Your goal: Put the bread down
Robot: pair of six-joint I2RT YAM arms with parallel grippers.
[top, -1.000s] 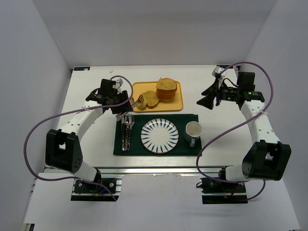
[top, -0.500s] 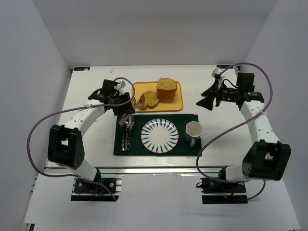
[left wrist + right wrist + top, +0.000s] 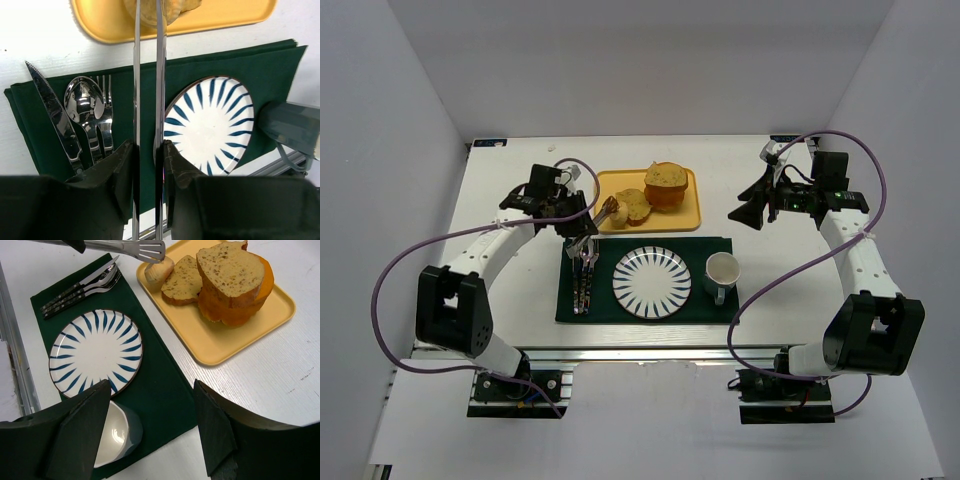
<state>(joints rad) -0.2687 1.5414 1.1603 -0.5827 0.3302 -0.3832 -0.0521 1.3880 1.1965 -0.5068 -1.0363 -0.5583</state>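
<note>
The bread (image 3: 159,271), a small round golden roll, sits at the near-left corner of the yellow tray (image 3: 225,345). It also shows in the top view (image 3: 617,211) and between the tong arms in the left wrist view (image 3: 148,15). My left gripper (image 3: 582,212) (image 3: 149,147) is shut on metal tongs (image 3: 125,247), whose tips rest at the bread. I cannot tell if the bread is lifted. The blue-striped plate (image 3: 652,282) (image 3: 210,125) lies on the green mat. My right gripper (image 3: 748,210) (image 3: 150,385) is open and empty, hovering to the right of the tray.
A green-speckled slice (image 3: 184,281) and a tall orange-crusted loaf chunk (image 3: 235,282) sit on the tray. A knife, spoon and fork (image 3: 85,115) lie left of the plate on the green mat (image 3: 710,310). A white cup (image 3: 721,272) stands right of the plate.
My left wrist has shifted slightly, while the tong tips stay at the small bread. The right arm has not moved.
</note>
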